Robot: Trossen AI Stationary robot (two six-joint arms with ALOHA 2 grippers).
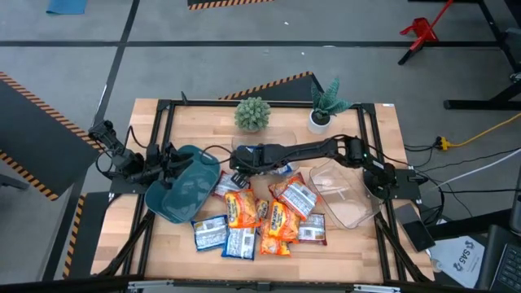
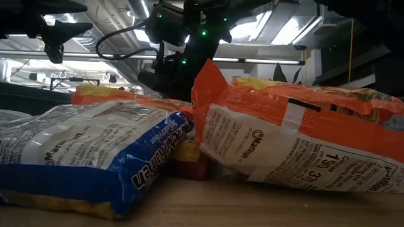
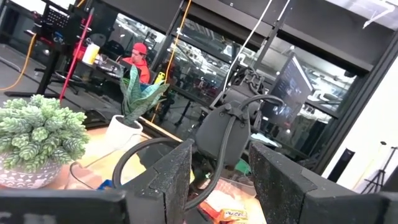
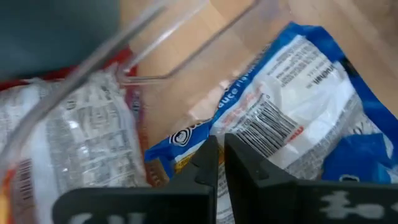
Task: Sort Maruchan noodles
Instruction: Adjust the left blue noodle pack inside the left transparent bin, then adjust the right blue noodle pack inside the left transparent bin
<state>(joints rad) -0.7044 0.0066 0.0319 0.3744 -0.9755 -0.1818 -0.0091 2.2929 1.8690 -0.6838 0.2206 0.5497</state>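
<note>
High view: teal bin (image 1: 183,195) holds no packets; right gripper (image 1: 238,159) jaws clenched on blue packet (image 4: 298,93)

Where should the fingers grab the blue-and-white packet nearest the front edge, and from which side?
Probably from straight above, pinching a crimped short end. The blue-and-white packet lies flat on the table, so its broad face gives no pinch. Its front end faces bare wood; its rear and one side crowd against other packets, so come in from the front edge.

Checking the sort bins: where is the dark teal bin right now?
High view: the teal bin sits at the table's left side, beside the left gripper, just left of the noodle packets.
</note>
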